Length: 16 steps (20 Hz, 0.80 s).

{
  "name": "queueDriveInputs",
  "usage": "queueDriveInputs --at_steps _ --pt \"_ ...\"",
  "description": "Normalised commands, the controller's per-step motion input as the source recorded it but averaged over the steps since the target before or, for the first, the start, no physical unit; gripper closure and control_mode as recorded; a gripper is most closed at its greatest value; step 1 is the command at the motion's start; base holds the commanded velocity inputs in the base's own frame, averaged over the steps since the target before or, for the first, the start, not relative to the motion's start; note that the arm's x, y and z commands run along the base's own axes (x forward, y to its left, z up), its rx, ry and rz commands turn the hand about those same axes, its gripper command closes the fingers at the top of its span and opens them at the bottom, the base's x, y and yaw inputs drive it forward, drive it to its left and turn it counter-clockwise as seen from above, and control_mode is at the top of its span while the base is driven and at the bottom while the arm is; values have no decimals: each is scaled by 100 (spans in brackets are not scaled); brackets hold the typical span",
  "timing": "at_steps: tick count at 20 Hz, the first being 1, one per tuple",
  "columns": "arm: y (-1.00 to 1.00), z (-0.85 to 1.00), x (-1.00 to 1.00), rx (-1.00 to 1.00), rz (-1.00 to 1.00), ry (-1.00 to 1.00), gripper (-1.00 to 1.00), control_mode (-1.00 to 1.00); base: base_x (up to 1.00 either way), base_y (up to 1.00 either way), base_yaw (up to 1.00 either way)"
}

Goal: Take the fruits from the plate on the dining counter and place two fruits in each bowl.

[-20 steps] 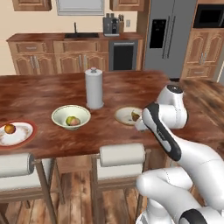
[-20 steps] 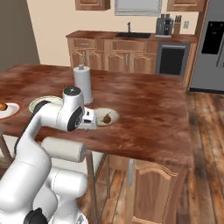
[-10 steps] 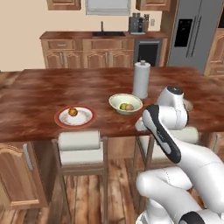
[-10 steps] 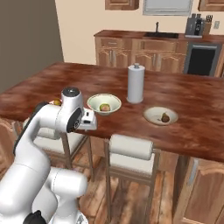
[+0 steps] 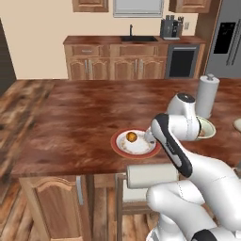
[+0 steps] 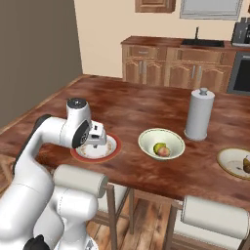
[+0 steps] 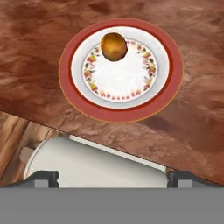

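One orange fruit (image 7: 114, 46) lies on the red-rimmed plate (image 7: 131, 113), near its far side in the hand view. The plate (image 5: 123, 149) sits near the front edge of the dining counter (image 5: 70, 127). My gripper (image 7: 111, 179) hangs open above the plate's near side, nothing between its fingertips (image 7: 41, 177). From the right the gripper (image 6: 97, 139) covers part of the plate (image 6: 110, 149). The cream bowl (image 6: 146, 137) holds a yellow-green fruit (image 6: 158, 148) and a pinkish one (image 6: 166, 152). The tan-rimmed bowl (image 6: 229, 163) holds a dark brown fruit (image 6: 246, 165).
A grey paper-towel roll (image 6: 199, 114) stands upright behind the cream bowl. White-cushioned stools (image 6: 80, 180) are tucked under the counter's front edge, one right below the plate (image 7: 96, 164). A back counter with a sink (image 5: 132, 40) runs along the far wall.
Both base views have shifted as the base drove left along the counter; the plate now lies in front of the arm, under the gripper. The jaws have stayed open.
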Motion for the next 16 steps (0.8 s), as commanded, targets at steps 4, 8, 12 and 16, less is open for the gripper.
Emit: queueDriveInputs --at_steps 4,8,12,16 --pt "0 0 0 0 0 0 -100 100 25 18 -5" --pt "0 0 0 0 0 0 -100 100 0 0 0" --pt "0 0 0 0 0 0 -100 100 0 0 0" --pt "1 0 3 0 0 -1 -100 -100 0 0 0"
